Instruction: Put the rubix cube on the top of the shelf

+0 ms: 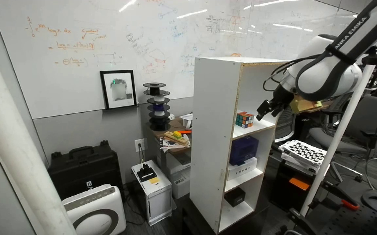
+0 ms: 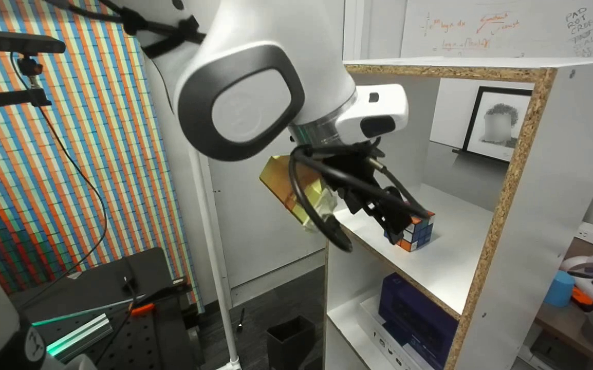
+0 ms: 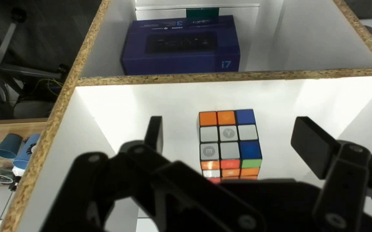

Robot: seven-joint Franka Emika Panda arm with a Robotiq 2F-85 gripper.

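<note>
The rubix cube (image 1: 244, 119) sits upright on the floor of the top compartment of the white shelf (image 1: 215, 130), near its open front. In an exterior view the shelf (image 2: 563, 169) shows from its front, and the gripper hides part of the cube (image 2: 420, 235). My gripper (image 1: 267, 112) is open and empty at the front of this compartment, just short of the cube. In the wrist view the cube (image 3: 228, 141) appears between the spread fingers of the gripper (image 3: 232, 139), with a gap on both sides. Its lower end is hidden by the gripper body.
The shelf's top panel (image 1: 240, 60) lies above the compartment. A purple box (image 1: 244, 150) on a white box (image 1: 242, 168) fills the middle compartment. A black box (image 1: 235, 196) sits in the bottom one. A white pole (image 1: 335, 140) stands near the arm. Loose cables (image 2: 322, 221) hang from the wrist.
</note>
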